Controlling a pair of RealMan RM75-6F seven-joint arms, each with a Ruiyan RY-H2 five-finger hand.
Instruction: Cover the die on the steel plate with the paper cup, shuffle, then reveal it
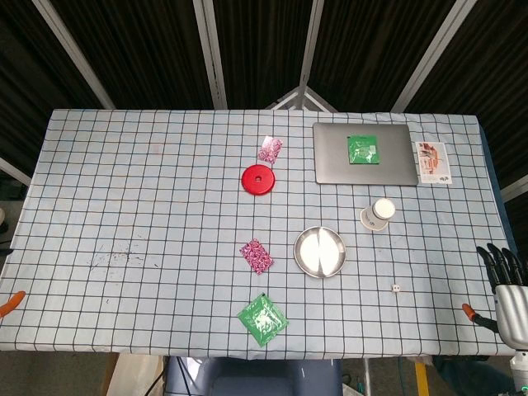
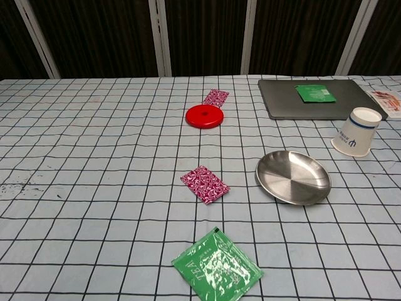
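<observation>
A checked tablecloth covers the table; behind it, dark slatted panels split by pale metal posts.

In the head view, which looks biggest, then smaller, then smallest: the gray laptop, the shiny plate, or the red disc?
1. Gray laptop
2. Shiny plate
3. Red disc

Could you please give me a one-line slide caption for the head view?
Empty steel plate, upside-down paper cup and stray die on a checked tablecloth, right hand waiting at the edge.
</observation>
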